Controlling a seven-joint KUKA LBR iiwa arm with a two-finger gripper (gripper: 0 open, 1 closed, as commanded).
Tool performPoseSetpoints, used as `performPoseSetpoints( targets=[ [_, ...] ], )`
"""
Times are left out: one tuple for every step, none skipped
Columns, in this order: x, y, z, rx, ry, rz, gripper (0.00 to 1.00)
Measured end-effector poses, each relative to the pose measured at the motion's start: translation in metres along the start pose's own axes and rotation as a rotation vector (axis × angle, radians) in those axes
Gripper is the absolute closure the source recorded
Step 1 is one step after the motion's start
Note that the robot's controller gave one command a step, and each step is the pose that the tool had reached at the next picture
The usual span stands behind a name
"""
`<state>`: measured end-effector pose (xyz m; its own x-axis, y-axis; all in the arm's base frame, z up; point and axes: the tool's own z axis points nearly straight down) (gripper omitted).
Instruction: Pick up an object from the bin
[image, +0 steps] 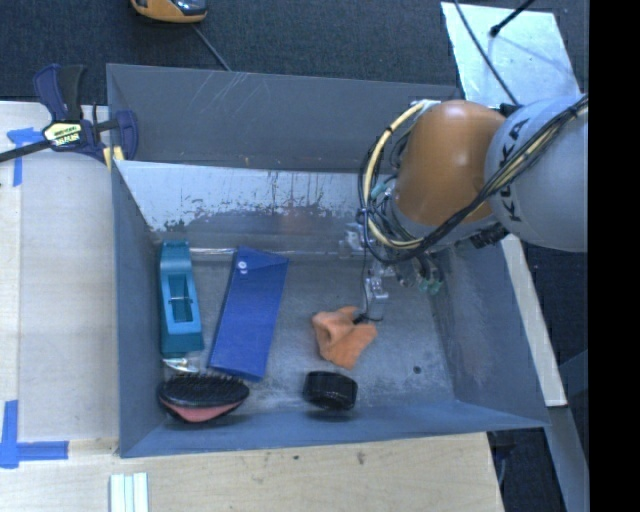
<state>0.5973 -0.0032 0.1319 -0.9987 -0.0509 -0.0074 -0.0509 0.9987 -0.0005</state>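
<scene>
The tool (372, 312) hangs low in the right half of the frame, under the arm's rounded orange cover (445, 165) and its loops of yellow and black cable (380, 200). Its tip is at the upper right corner of an orange, crumpled soft lump (345, 338) that lies on the bin floor a little right of the frame's centre. From this angle I cannot tell how far the tool is open, whether it touches the lump, or whether it has hold of anything.

Just below the orange lump, towards the lower edge of the bin floor, lies a small black rounded thing (330, 390), apart from the lump. To the left of the lump, with bare floor between, a flat dark blue rectangular pad (248, 312) lies slightly tilted, its long side running up and down the frame. Left of that, near the bin's left wall, is a teal, long, narrow plastic piece (178, 298). Below these two, in the lower left corner of the floor, lies an oval brush (203, 395), black on top with a pinkish-red rim. All of them rest in the grey metal bin (480, 340), whose sloping walls rise round the floor.
</scene>
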Motion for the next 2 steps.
performPoseSetpoints(
  targets=[
    [0.011,0.001,0.035,0.000,0.011,0.000,0.00],
    [0.023,0.001,0.061,-0.001,0.003,-0.099,1.00]
  ],
)
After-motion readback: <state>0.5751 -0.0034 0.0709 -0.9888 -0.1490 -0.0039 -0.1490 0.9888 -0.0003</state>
